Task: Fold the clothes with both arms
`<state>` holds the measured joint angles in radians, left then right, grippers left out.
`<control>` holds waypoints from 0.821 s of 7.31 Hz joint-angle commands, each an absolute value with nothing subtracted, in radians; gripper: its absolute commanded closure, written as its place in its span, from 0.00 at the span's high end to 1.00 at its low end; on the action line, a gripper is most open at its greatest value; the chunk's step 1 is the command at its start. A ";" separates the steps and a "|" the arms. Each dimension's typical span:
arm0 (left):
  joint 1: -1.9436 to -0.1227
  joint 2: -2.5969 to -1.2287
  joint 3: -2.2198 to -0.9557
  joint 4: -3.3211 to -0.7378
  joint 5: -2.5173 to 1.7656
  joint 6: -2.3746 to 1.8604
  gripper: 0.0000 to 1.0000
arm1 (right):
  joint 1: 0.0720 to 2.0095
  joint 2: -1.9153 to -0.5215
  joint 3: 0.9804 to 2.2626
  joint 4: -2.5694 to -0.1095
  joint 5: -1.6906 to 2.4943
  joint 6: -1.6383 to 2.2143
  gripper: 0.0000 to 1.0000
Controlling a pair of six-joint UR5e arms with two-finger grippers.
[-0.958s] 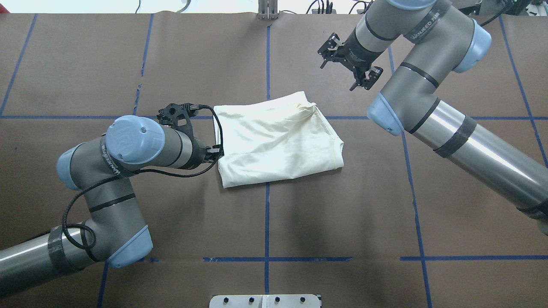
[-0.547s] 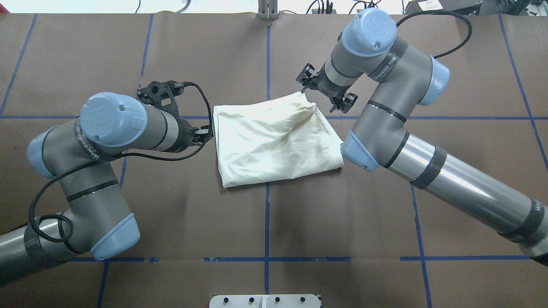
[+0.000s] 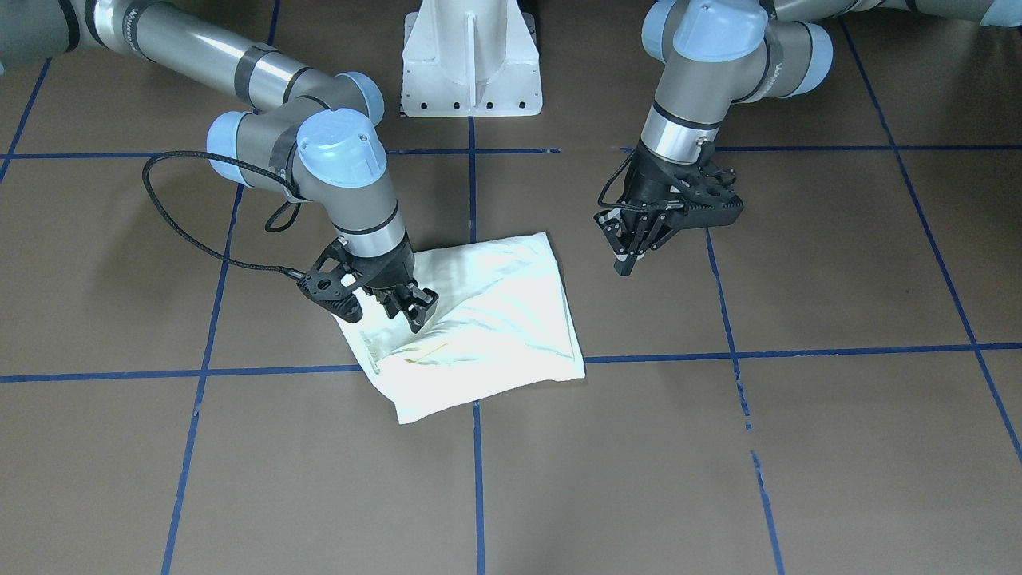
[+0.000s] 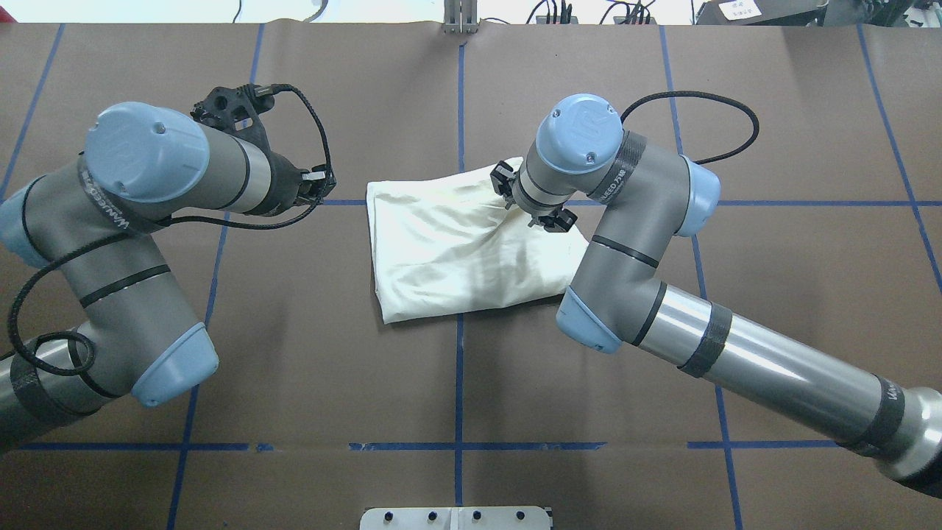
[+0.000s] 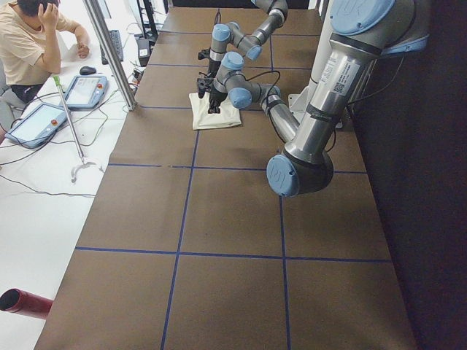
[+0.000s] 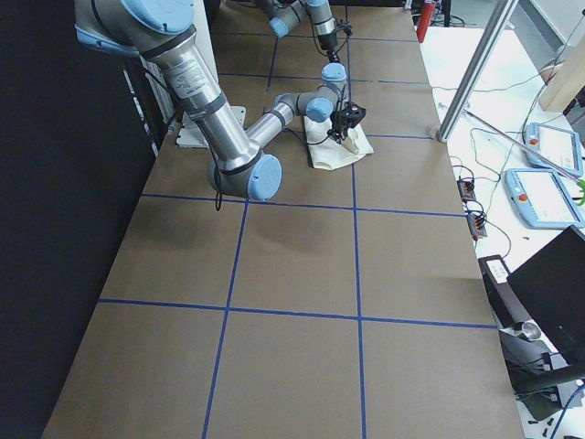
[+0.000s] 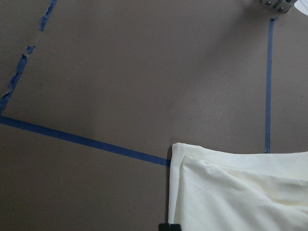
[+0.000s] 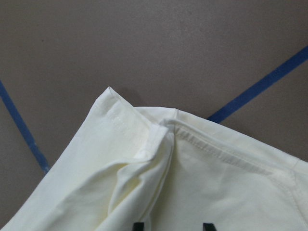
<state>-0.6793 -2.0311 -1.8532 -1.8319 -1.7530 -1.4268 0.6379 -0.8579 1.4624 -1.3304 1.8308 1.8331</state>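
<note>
A rumpled cream shirt (image 8: 202, 183) corner lies on the brown table (image 8: 144, 43) with blue tape (image 8: 260, 89).

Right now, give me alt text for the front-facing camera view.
A folded cream shirt lies on a brown table with blue tape lines. The open right hand is down at one corner; the left hand hangs clear beside it.

cream shirt (image 4: 456, 243), folded, plain side up

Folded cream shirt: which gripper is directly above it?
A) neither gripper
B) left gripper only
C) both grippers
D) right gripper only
D: the right gripper hangs over a corner of the shirt, while the left gripper is over the brown table beside it.
</note>
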 commanded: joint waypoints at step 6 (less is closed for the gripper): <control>-0.680 -2.010 -1.848 -1.833 -1.750 -1.430 0.00 | 0.667 -0.822 1.394 -1.330 1.773 2.109 0.73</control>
